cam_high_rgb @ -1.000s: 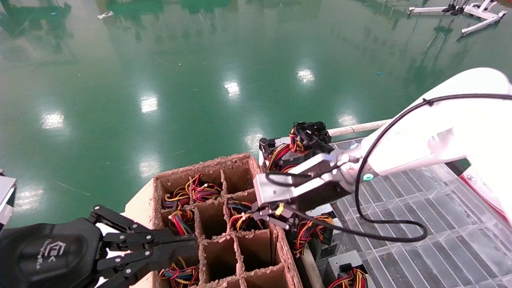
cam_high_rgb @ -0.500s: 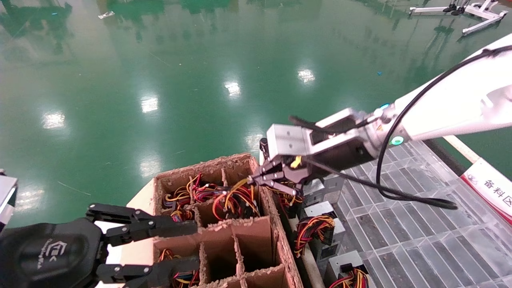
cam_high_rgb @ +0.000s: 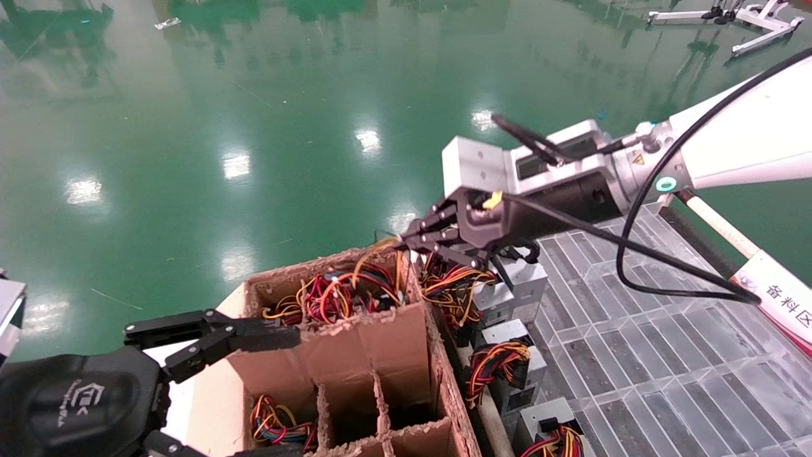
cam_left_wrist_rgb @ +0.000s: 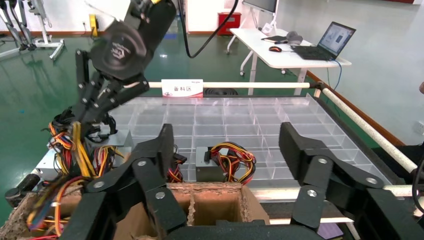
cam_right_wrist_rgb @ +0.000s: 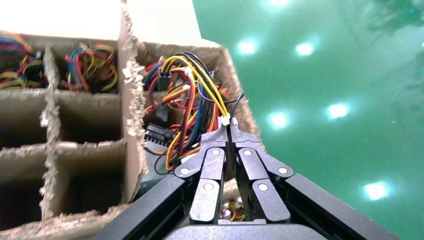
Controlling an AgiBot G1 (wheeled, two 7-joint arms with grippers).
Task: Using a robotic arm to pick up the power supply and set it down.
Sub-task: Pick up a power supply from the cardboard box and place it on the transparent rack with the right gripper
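Note:
My right gripper (cam_high_rgb: 403, 243) hangs above the far right corner of the cardboard box (cam_high_rgb: 444, 387) and is shut on the power supply's wires. The power supply (cam_high_rgb: 347, 289) shows as a loose tangle of red, yellow, black and blue wires (cam_right_wrist_rgb: 186, 100) drawn up over the box rim. Its grey body sits low in the cell, mostly hidden. The pinch on a yellow wire's white plug shows at the right gripper (cam_right_wrist_rgb: 227, 123). My left gripper (cam_high_rgb: 266, 393) is open at the box's near left side, with nothing between its fingers (cam_left_wrist_rgb: 162, 150).
A clear gridded tray (cam_high_rgb: 634, 355) lies to the right of the box. Other grey supplies with bundled wires (cam_high_rgb: 507, 358) (cam_left_wrist_rgb: 216, 161) stand along its near edge. More wire bundles fill other box cells (cam_high_rgb: 276, 422). A red-and-white sign (cam_high_rgb: 780, 298) lies further right. Green floor lies beyond.
My right gripper has risen and moved away from me, drawing the wire tangle up out of its cell. The left gripper's fingers have spread wider.

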